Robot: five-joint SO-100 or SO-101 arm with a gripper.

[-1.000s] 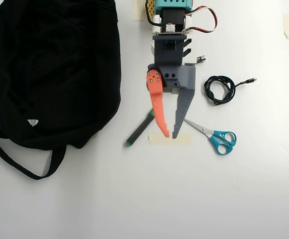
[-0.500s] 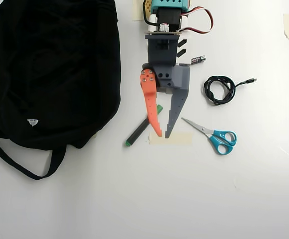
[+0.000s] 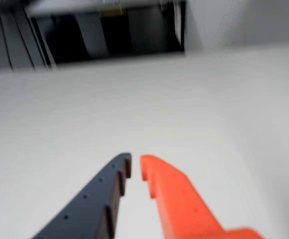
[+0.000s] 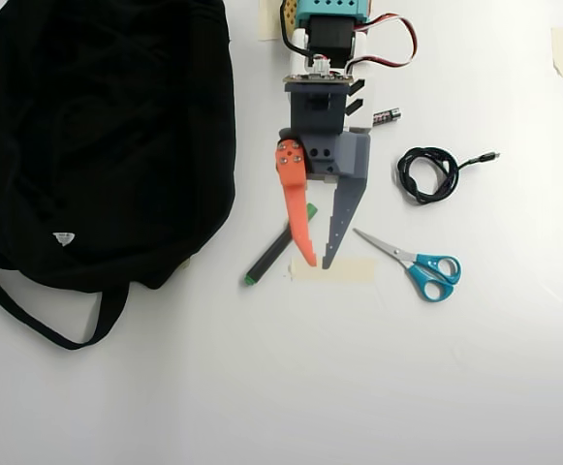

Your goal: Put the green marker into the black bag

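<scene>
Black bag [image 4: 97, 145] lies far left on the tabletop [image 4: 359, 387]. Green marker [image 4: 271, 254] lies loose, right of it. Gripper [image 4: 316, 263], tips nearly together and empty, overlaps its capped end. Approach step; next: spread, straddle barrel.

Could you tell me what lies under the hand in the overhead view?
The marker runs under the orange finger; its middle is covered, with the green cap and the lower barrel showing. The fingertips hang over a tape strip. Nothing is gripped.
</scene>
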